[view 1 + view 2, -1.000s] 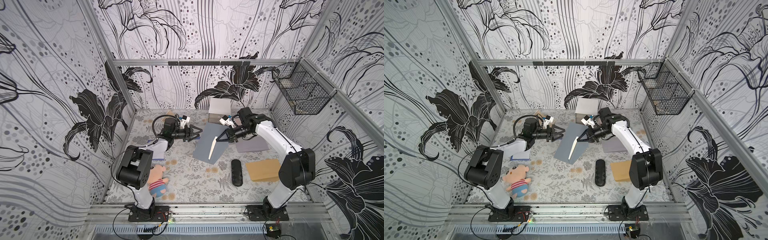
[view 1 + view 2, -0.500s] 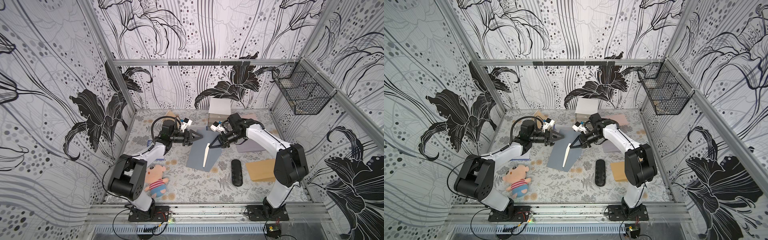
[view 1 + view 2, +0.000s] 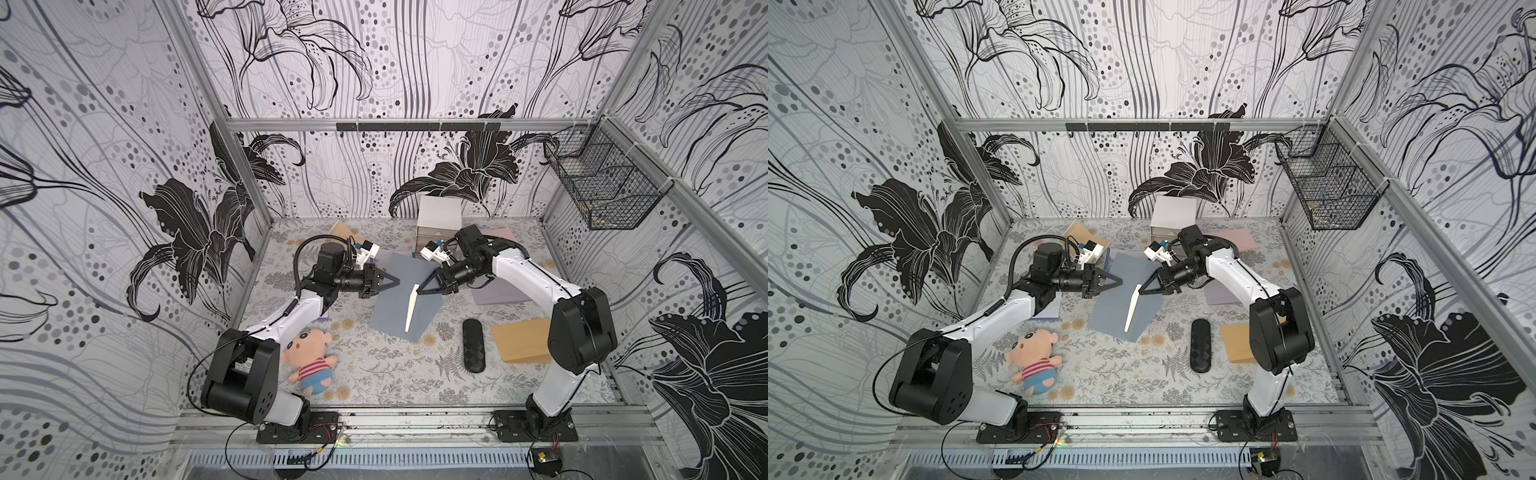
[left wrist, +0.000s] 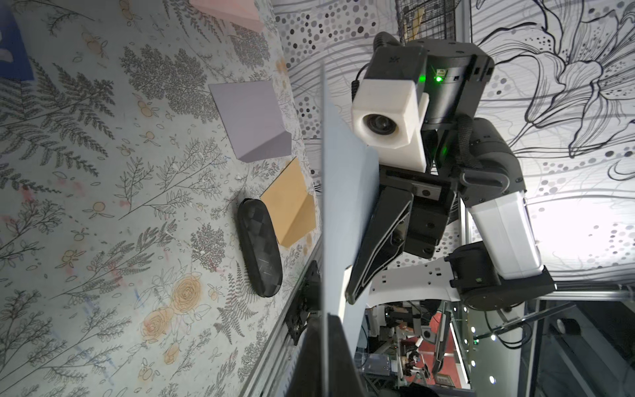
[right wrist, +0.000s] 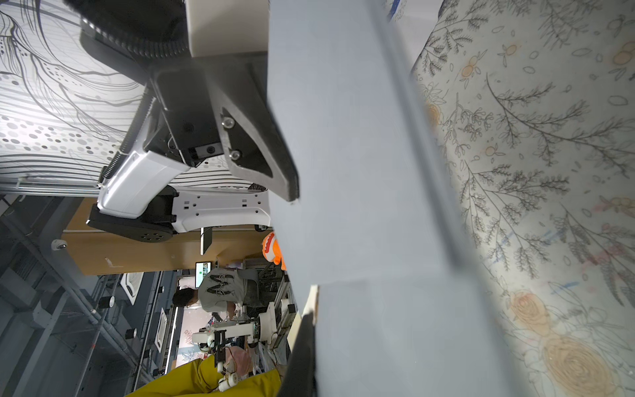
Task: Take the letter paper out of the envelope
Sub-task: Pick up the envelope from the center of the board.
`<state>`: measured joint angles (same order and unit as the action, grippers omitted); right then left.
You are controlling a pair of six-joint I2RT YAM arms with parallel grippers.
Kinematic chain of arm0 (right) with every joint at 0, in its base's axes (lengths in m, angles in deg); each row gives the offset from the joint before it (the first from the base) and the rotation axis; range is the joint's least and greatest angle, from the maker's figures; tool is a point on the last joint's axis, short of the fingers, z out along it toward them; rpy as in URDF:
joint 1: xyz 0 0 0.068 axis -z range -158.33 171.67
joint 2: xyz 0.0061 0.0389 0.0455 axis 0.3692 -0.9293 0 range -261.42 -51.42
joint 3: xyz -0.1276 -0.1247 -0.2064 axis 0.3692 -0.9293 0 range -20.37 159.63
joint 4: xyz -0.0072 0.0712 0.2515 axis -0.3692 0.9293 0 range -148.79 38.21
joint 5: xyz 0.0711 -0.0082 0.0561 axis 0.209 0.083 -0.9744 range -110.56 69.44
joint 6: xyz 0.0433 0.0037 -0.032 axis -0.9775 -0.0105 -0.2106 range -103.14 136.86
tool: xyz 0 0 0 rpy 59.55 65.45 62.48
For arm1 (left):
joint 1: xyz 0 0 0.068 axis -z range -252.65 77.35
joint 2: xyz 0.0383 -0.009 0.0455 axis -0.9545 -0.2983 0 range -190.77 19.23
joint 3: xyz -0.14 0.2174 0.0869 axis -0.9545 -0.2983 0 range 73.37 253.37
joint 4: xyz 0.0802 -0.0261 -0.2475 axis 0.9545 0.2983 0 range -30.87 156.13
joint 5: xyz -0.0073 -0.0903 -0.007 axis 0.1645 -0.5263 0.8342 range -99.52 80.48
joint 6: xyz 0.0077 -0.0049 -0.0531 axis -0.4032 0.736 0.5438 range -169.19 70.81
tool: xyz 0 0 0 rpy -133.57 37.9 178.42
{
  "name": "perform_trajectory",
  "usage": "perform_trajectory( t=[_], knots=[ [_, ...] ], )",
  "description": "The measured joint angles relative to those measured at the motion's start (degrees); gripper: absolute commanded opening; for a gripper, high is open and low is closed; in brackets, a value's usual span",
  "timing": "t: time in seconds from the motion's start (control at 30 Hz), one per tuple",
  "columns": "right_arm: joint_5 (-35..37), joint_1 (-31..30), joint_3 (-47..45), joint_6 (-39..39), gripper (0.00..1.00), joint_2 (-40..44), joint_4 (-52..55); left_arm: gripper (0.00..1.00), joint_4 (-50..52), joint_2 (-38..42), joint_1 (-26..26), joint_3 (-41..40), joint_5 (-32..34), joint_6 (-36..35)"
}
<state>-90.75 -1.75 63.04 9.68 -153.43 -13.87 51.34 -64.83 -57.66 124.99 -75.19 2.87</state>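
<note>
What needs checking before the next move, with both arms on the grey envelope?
1. Left gripper jaws shut on envelope edge: ok.
2. Right gripper jaws shut at one end of letter paper: ok.
3. Right pinches paper alone, not envelope wall: cannot tell.
4. Paper free of envelope: not ok, only a white edge shows.
5. Black case apart from envelope: ok.

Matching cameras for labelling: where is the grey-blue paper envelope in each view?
Top view: grey-blue paper envelope at picture centre, mid-table.
Top view: same spot, mid-table.
Left wrist: edge-on, near the centre.
Right wrist: broad band through the middle.
Shared landmark: floral table mat beneath it.
</note>
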Motion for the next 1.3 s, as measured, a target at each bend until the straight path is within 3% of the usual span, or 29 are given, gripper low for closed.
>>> perform_trajectory(
  t=[0.07,0.17,0.3,0.53,0.67,0.87,1.13,1.3],
  knots=[
    [0.83,0.24,0.83,-0.70,0.01,-0.02,-0.37,0.00,-2.84,-0.76,-0.04,0.02,0.11,2.43],
    [2.67,1.03,1.20,-2.78,0.22,-0.02,-2.73,0.00,-7.65,-2.91,-0.37,0.02,0.33,6.23],
    [7.98,3.37,0.76,-8.20,0.41,0.17,-9.16,0.00,-17.46,-7.63,-1.01,0.04,2.54,14.99],
    [17.49,5.14,-14.64,-25.24,0.54,10.10,-29.57,0.00,-38.49,-20.37,-2.21,4.44,8.11,35.08],
    [21.94,3.98,-21.49,-33.31,0.55,15.39,-37.03,0.00,-45.29,-23.87,-2.21,7.82,11.04,42.07],
    [26.16,3.56,-21.62,-37.24,0.54,16.11,-41.62,0.00,-55.69,-26.21,-2.01,8.90,13.40,50.29],
    [28.30,3.56,-21.62,-40.04,0.54,16.04,-47.28,0.00,-57.79,-25.90,-0.68,8.59,14.38,52.87],
    [28.24,3.41,-21.97,-41.70,0.49,16.04,-50.66,0.00,-56.78,-24.35,-0.11,8.09,15.19,52.46]
  ],
)
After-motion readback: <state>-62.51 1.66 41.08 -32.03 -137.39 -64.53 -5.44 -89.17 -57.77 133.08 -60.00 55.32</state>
